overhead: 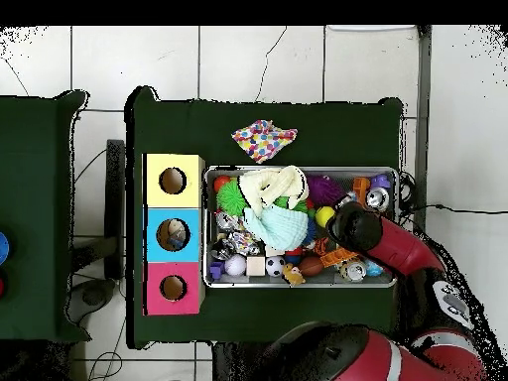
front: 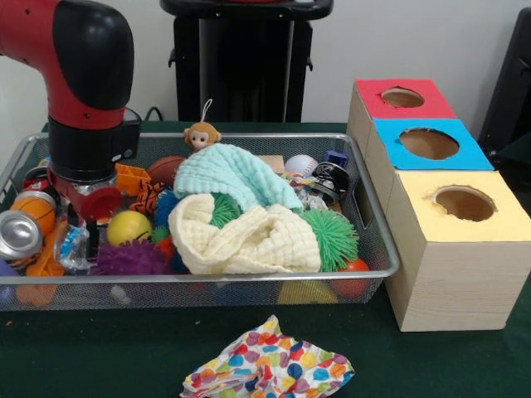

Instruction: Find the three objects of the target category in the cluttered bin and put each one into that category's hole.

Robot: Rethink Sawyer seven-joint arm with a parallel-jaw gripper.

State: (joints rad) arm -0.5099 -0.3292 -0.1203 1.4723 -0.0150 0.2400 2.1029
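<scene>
from my screen the arm [front: 83, 91] comes down into the left end of the wire bin [front: 377, 249], and its hand [front: 93, 197] sits low among the clutter there; i cannot tell whether it is open or closed, since the wrist hides the tips in both views. around it lie a silver can [front: 18, 235], a small basketball [front: 35, 209], a yellow ball [front: 129, 226] and a purple spiky ball [front: 131, 259]. in the middle of the bin a cream cloth [front: 249, 240] is bunched up with a mint cloth [front: 236, 176] lying just behind it (both cover whatever is under them), and a green spiky ball [front: 332, 236] touches the cream cloth's right side. a toy monkey [front: 201, 135] perches at the far rim. a multicoloured spotted cloth [front: 270, 369] lies on the green table [front: 99, 352] outside the bin. beside the bin stand the three boxes: red hole [front: 402, 98], blue hole [front: 429, 143], yellow hole [front: 463, 202].
</scene>
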